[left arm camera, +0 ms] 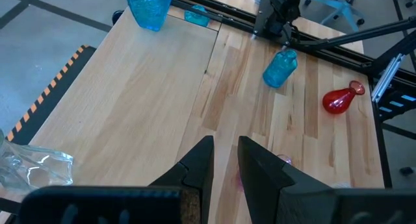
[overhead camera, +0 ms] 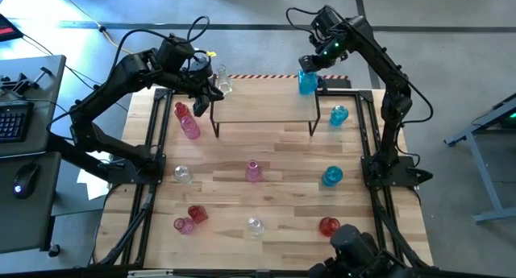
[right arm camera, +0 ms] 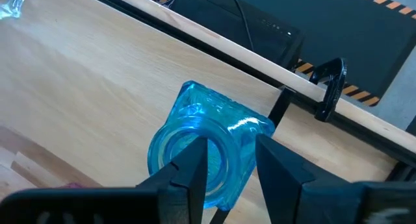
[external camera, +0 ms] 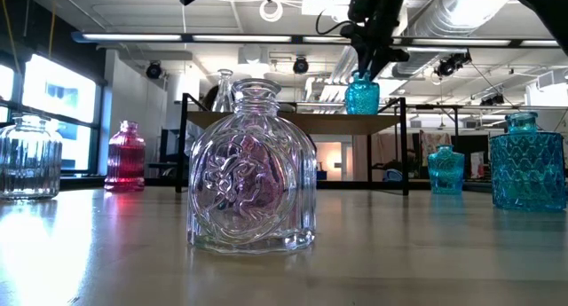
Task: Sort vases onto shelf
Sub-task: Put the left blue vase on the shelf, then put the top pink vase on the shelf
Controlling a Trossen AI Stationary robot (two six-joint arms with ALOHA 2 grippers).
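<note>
The shelf point(overhead camera: 266, 101) stands at the table's far middle on black legs. A blue vase point(overhead camera: 307, 83) stands upright on its far right corner, and a clear vase point(overhead camera: 224, 85) stands on its far left corner. My right gripper point(right arm camera: 232, 149) is open above the blue vase point(right arm camera: 221, 120), pointing steeply down. One finger is over the mouth and the other outside the rim. My left gripper point(left arm camera: 226, 152) hovers over the shelf's left end point(left arm camera: 130, 87) beside the clear vase point(left arm camera: 32, 165). Its fingers stand a little apart with nothing between them. My right gripper comes at the blue vase's mouth rim point(right arm camera: 224, 143) from above, with one finger point(right arm camera: 195, 160) over the opening and the other point(right arm camera: 273, 169) outside the rim. I cannot tell whether either finger touches the glass. The vase stands upright on the shelf.
Loose vases stand about the slatted table: red point(overhead camera: 181, 110) and pink point(overhead camera: 189, 126) by the shelf's left legs, blue ones point(overhead camera: 339, 114) point(overhead camera: 332, 176) at the right, pink point(overhead camera: 253, 172) in the middle, and several near the front edge. Black frame rails point(overhead camera: 149, 173) run along both sides.
</note>
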